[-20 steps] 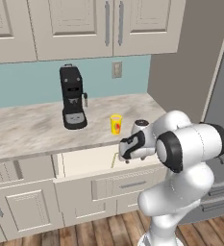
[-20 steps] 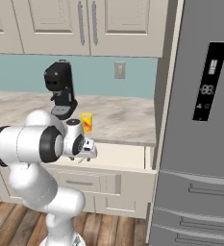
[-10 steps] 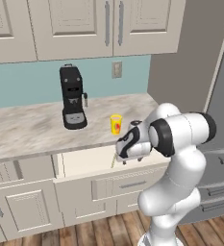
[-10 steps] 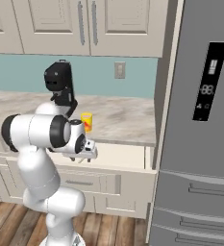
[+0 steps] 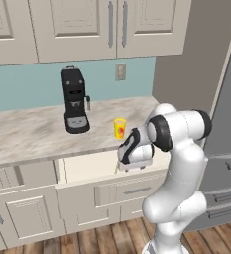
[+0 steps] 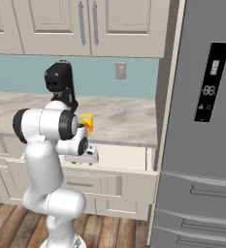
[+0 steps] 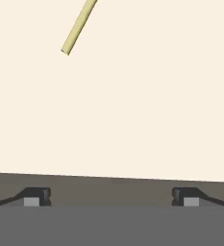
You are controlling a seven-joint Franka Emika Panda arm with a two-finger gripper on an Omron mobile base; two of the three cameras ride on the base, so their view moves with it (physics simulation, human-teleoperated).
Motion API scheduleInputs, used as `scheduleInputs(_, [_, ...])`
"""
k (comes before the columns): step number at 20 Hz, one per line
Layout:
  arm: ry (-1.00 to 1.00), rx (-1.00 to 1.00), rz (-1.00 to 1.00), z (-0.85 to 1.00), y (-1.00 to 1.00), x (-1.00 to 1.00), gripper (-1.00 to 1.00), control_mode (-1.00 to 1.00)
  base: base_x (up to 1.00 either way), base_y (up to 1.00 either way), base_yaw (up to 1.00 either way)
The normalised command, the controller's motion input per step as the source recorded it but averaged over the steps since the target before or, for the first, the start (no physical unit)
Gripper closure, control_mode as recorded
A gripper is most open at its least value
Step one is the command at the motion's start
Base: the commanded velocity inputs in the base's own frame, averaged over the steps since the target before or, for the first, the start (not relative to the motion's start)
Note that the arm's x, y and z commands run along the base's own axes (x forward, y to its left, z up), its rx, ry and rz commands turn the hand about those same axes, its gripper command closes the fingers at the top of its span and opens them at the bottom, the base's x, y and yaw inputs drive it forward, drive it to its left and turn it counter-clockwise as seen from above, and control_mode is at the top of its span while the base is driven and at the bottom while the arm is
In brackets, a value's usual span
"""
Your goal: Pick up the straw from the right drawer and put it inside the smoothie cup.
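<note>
Claw (image 7: 111,199) hangs wide apart and empty over the open cream-lined right drawer (image 5: 87,166); thin pale yellow straw (image 7: 79,26) lies upper left. Reach phase: next, line up over it and descend.

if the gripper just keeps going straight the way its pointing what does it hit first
Most likely the bare cream floor of the right drawer. The gripper is open and aimed down into it. The straw lies off toward the top of the hand view, outside that line, though depth is hard to judge.
</note>
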Motion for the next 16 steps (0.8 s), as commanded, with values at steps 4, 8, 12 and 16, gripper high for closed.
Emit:
scheduleInputs(4, [0.05,0.0,0.0,-0.29,0.0,-0.43,-1.0,-1.0,0.0,0.0,0.0])
scheduleInputs(8, [0.0,0.0,0.0,-0.23,-0.05,-0.97,-1.0,-1.0,0.0,0.0,0.0])
scheduleInputs(12, [-0.05,0.0,0.01,-0.12,-0.07,-1.0,-1.0,-1.0,0.0,0.0,0.0])
scheduleInputs(16, [-0.16,0.0,0.02,0.01,0.0,-1.0,-1.0,-1.0,0.0,0.0,0.0])
